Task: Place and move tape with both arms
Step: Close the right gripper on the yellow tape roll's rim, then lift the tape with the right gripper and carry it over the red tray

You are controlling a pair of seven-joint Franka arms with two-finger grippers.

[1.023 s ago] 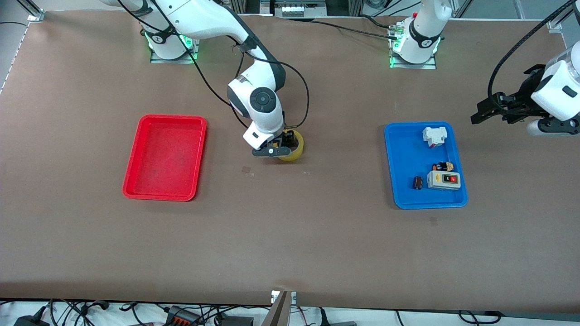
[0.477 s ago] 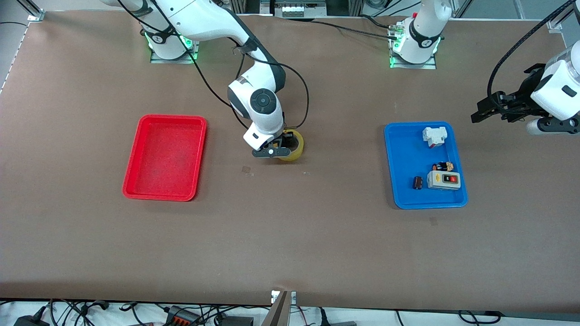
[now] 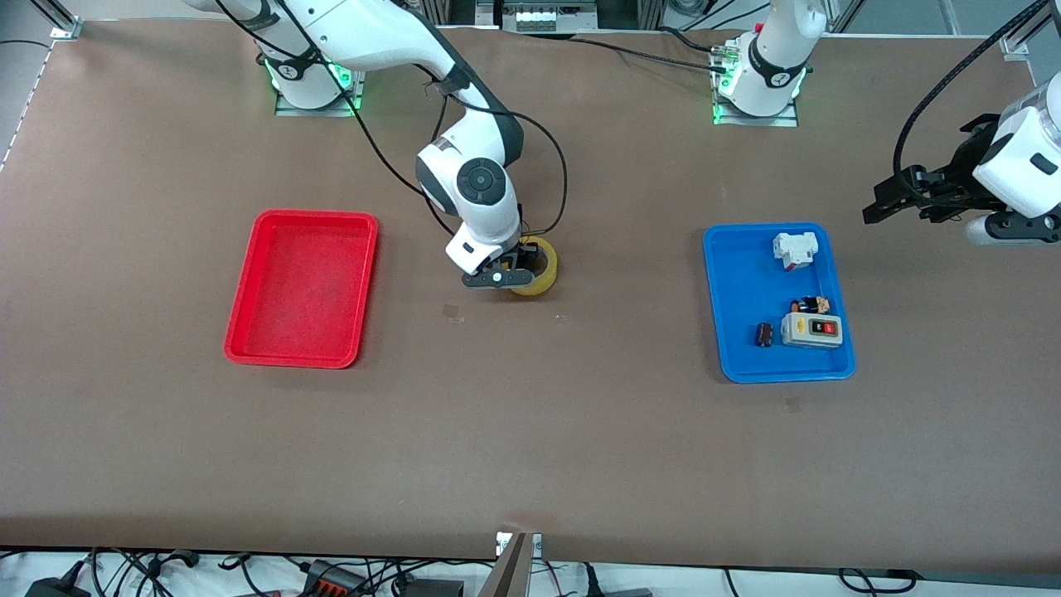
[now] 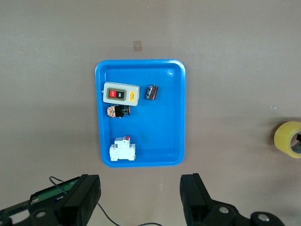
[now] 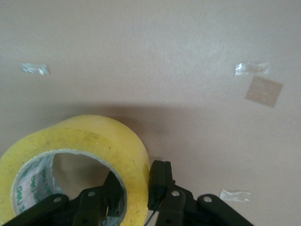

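Observation:
The yellow-amber tape roll [image 3: 537, 284] lies flat on the brown table between the two trays. My right gripper [image 3: 518, 265] is down on it. In the right wrist view one finger sits inside the hole and the other outside, with the gripper [image 5: 136, 181] shut on the roll's wall [image 5: 94, 136]. My left gripper [image 3: 874, 203] hangs open and empty in the air over the bare table at the left arm's end, past the blue tray. In the left wrist view its gripper [image 4: 141, 197] has wide-apart fingers, and the tape [image 4: 288, 137] shows at that view's edge.
A blue tray [image 3: 738, 282] holds a white-grey switch box [image 3: 812, 329], a white breaker [image 3: 794, 249] and small dark parts. It also shows in the left wrist view [image 4: 169, 117]. An empty red tray [image 3: 302, 286] lies toward the right arm's end.
The tape and the right gripper have shifted very slightly toward the left arm's end. The left gripper has barely moved.

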